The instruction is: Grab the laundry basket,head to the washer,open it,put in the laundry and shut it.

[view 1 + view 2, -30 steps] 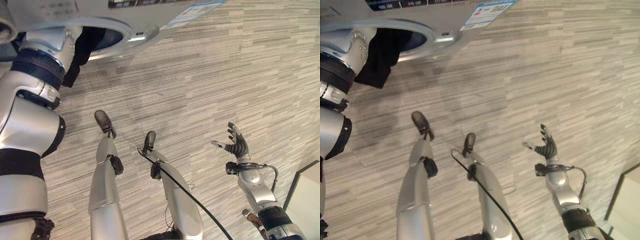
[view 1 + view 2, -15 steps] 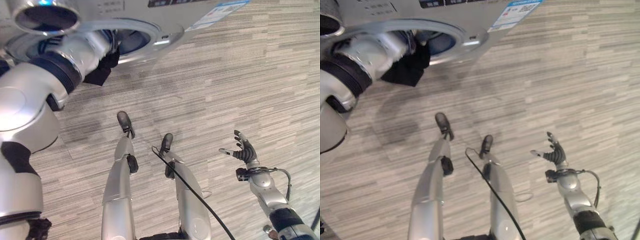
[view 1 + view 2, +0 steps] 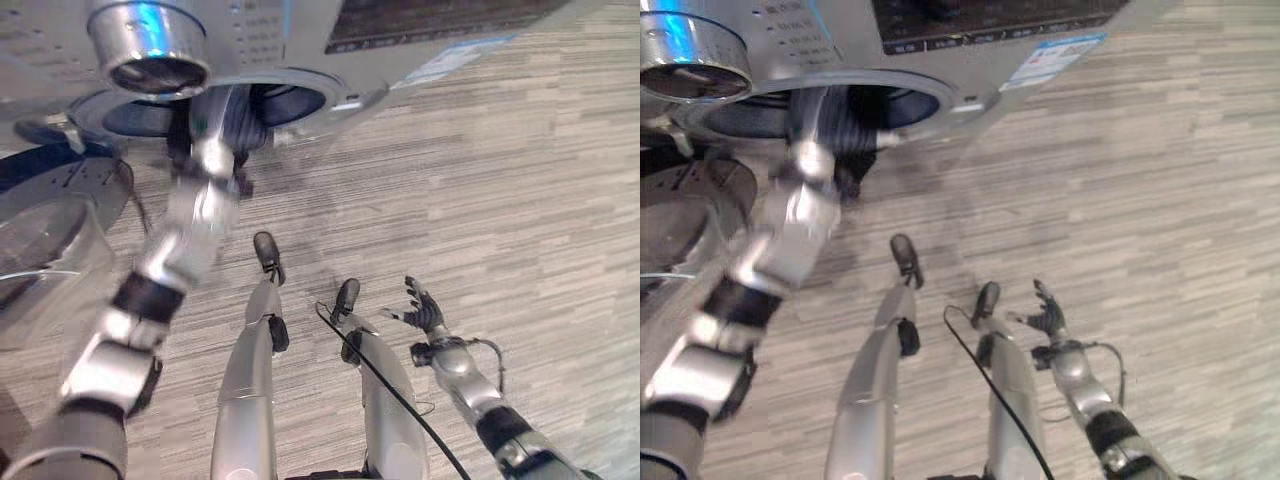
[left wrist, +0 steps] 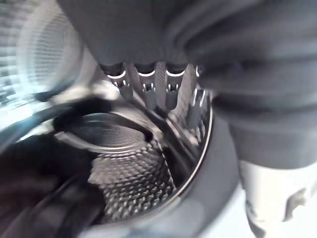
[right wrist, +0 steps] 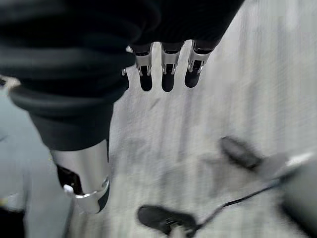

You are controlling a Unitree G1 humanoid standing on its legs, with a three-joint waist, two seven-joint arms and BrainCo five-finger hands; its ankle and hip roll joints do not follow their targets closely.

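The silver washer (image 3: 430, 25) stands ahead of me with its round drum opening (image 3: 300, 100) uncovered. My left arm is stretched out, and my left hand (image 3: 236, 125) is inside that opening. In the left wrist view its fingers (image 4: 146, 84) point straight into the perforated drum (image 4: 133, 178) with nothing between them. Dark laundry (image 4: 39, 173) lies low in the drum by the rim. A dark piece of cloth (image 3: 241, 184) shows at the opening's lower edge under my wrist. My right hand (image 3: 425, 312) hangs open and holds nothing over the floor, beside my right leg.
The washer's round glass door (image 3: 50, 240) is swung open at my left, close to my left arm. A large silver dial (image 3: 150, 45) sits above the opening. Grey striped floor (image 3: 520, 200) stretches away to the right.
The camera has shifted, so the washer now shows more fully. My left arm has stretched out and my left hand has opened inside the drum opening. My right hand has come closer to my legs.
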